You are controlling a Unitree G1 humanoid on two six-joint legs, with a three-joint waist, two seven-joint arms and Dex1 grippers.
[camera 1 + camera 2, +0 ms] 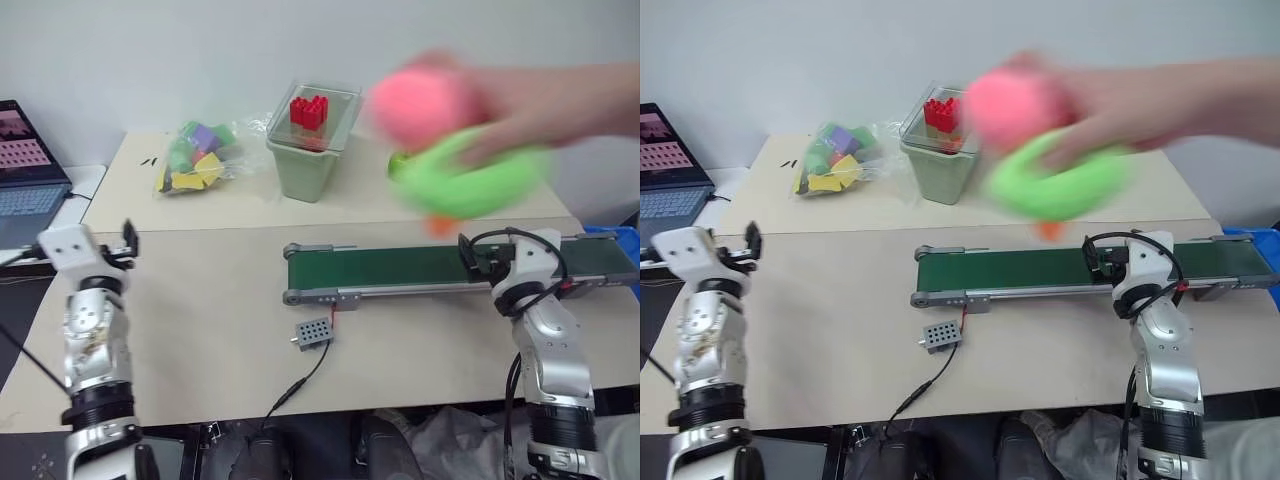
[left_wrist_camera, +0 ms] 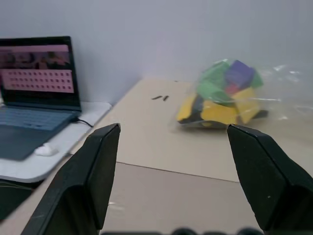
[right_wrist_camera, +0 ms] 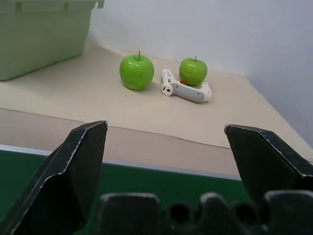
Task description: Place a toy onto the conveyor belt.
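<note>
Toy: a pink-and-green soft toy (image 1: 450, 140), blurred, is held in a person's hand (image 1: 545, 100) in the air above and behind the right part of the conveyor belt (image 1: 400, 268). It does not touch the belt, and neither gripper holds it. The belt surface is bare. Judgement: nothing of the task is done yet; the toy has to reach a gripper or the table, then be grasped and set on the belt.

Landmark for places: the conveyor belt.

Left to right:
- Laptop (image 1: 28, 170), far left of the belt, open, on a lower white surface off the table edge.
- Left gripper (image 2: 173, 171), well left of the belt, raised over the near table; jaws wide, nothing between them.
- Clear bag of coloured foam blocks (image 1: 195, 157), behind and left of the belt, on the far table.
- Pale green bin (image 1: 312, 160) with a clear tray of red bricks (image 1: 309, 110) on top, behind the belt's left end.
- Small grey perforated box (image 1: 312, 333), just in front of the belt's left end, wired to it; its cable runs off the near table edge.
- Right gripper (image 3: 171, 166), at the belt's right part, right over the green band; jaws wide, empty.
- Two green apples (image 3: 137, 71) and a white handheld device (image 3: 186, 90) behind the belt on the far table; the device touches the farther apple.

Surface: two beige tables, butted together. Room: plain pale wall behind; blue crate (image 1: 615, 240) just beyond the belt's right end.
</note>
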